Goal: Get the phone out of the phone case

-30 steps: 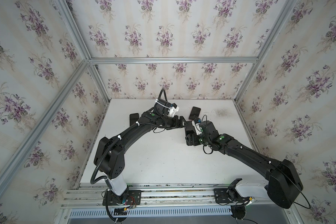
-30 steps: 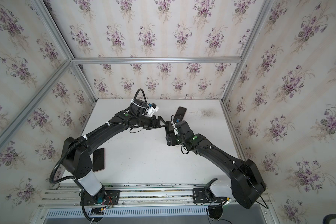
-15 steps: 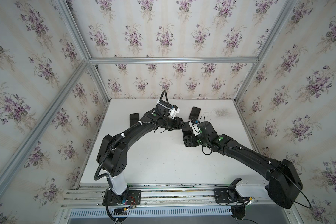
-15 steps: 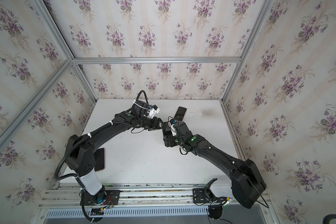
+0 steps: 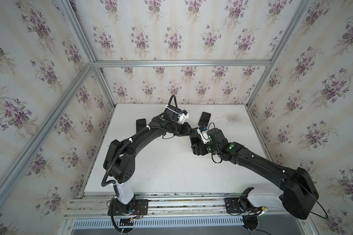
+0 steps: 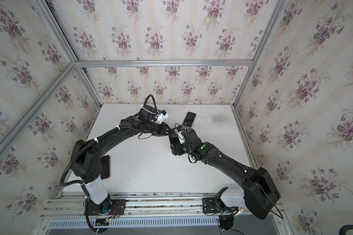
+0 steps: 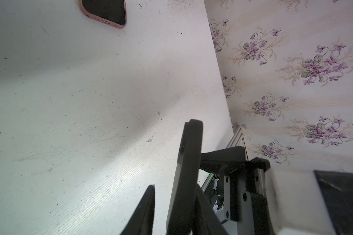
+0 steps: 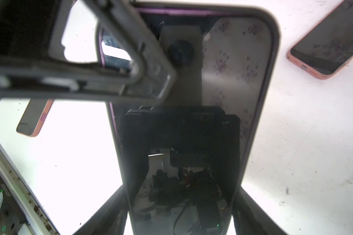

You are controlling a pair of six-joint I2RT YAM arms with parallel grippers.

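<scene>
As left gripper (image 7: 175, 188), wide moments ago, narrows round case (image 7: 190, 146) edge (clamp uncertain), right gripper (image 8: 180, 201) pinches phone (image 8: 222, 101) sides; peeling looks ready.

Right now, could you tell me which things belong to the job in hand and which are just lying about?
Job: cased phone; right gripper holding it; left gripper at its case.
Lying about: pink phone beyond the grippers; back-left phone; phone by the left arm's base.

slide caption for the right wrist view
Right gripper holds a glossy dark-screened phone, black case still around it, two pink-edged phones on white table
</scene>
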